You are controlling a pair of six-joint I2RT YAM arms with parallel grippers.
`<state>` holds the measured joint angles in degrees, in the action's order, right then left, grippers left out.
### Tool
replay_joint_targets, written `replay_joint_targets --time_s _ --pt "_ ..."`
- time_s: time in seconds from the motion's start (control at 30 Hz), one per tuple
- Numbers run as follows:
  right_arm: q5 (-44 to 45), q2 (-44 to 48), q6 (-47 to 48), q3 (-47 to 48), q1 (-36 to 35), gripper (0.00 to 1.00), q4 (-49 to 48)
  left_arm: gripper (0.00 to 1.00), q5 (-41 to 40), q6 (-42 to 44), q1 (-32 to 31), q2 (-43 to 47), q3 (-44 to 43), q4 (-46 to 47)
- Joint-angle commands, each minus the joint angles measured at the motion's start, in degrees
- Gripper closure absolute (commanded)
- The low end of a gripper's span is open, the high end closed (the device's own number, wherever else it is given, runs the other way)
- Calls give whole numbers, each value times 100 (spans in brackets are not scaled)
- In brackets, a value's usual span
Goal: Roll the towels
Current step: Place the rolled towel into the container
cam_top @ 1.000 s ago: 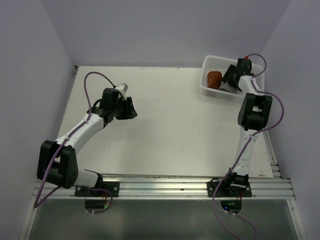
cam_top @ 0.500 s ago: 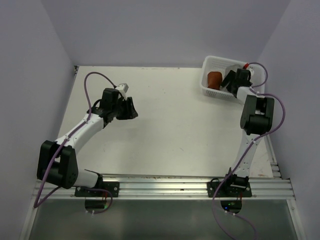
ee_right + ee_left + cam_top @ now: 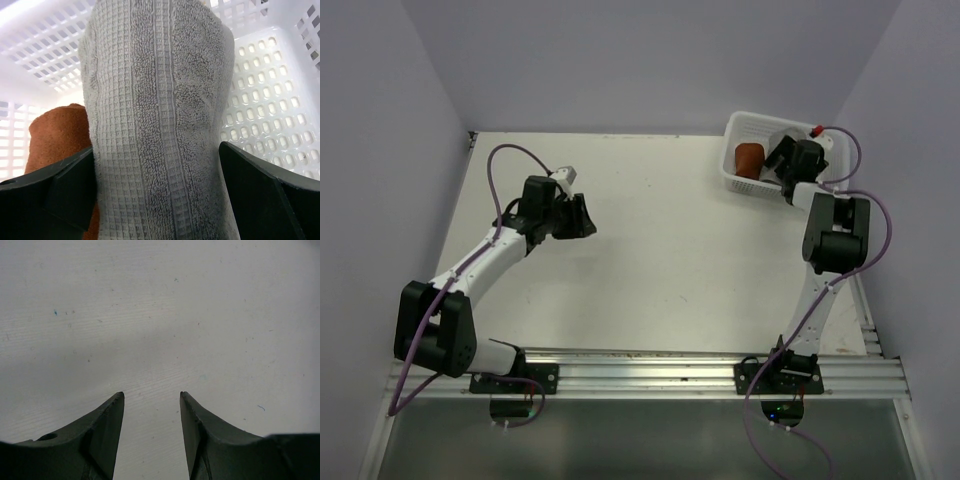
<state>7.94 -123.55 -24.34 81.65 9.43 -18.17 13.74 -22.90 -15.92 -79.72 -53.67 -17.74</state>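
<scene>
A rolled grey towel stands in the white mesh basket, with a rust-brown rolled towel right beside it on the left. My right gripper straddles the grey roll with its jaws wide open, and the right finger is up against the cloth's edge. From above, the right gripper hangs over the basket and partly hides the grey towel, next to the rust-brown towel. My left gripper hovers over bare table, open and holding nothing.
The basket sits at the table's back right corner, close to the right wall. The enclosure's walls border the table at the left, back and right. An aluminium rail carrying both arm bases runs along the near edge.
The right wrist has turned and shifted slightly over the basket, and its jaws have widened around the grey towel. The left arm has not moved.
</scene>
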Motion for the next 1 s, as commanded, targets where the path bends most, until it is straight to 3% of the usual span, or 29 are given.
replay_joint_targets --time_s 0.0,0.23,0.6,0.73,0.97 --pt "137 489 87 -87 24 1 -574 47 156 154 72 53 -38 218" --pt "84 682 104 -464 15 1 -871 47 235 145 89 62 -38 218" --pt "699 1061 816 -1959 -266 1 -3717 47 305 171 89 132 -12 244" --pt "770 1122 1001 -1968 -363 1 -3781 47 305 171 89 133 -12 244" --pt "928 1201 1634 -2258 -591 1 -4739 47 340 171 89 141 -12 262"
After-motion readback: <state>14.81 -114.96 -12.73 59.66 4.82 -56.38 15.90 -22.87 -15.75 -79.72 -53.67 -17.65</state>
